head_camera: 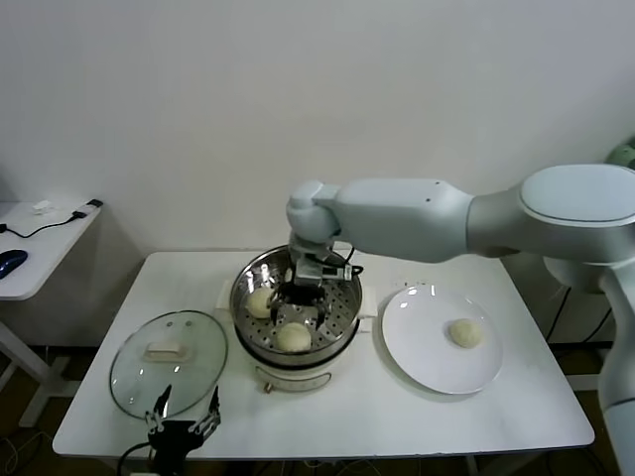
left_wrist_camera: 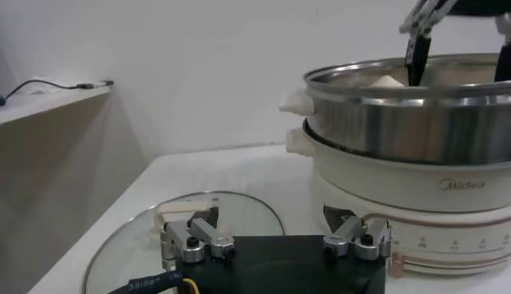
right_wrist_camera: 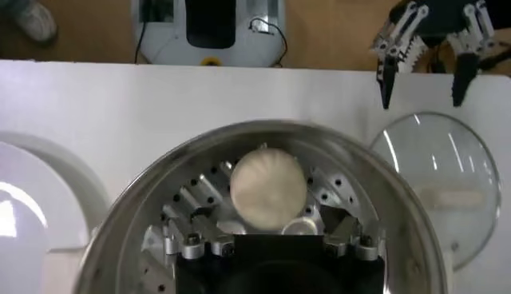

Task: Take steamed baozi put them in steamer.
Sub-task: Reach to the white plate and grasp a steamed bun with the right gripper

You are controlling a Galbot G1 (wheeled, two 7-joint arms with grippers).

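Note:
The steamer [head_camera: 342,274] stands mid-table, a shiny steel pot with a perforated tray on a cream base. Two steamed baozi lie in it, one at the left [head_camera: 260,300] and one at the front [head_camera: 294,337]. Another baozi [head_camera: 464,332] rests on the white plate [head_camera: 427,362]. My right gripper [head_camera: 301,305] hangs inside the pot between the two buns, open and holding nothing. In the right wrist view the front baozi [right_wrist_camera: 267,189] lies on the tray just beyond that gripper [right_wrist_camera: 267,236]. My left gripper [head_camera: 184,412] waits open at the table's front edge by the lid.
A round glass lid [head_camera: 169,362] lies flat left of the steamer, under my left gripper [left_wrist_camera: 271,228]. The steamer's wall [left_wrist_camera: 415,120] rises close beside that gripper. A side table with a cable [head_camera: 45,233] stands at the far left.

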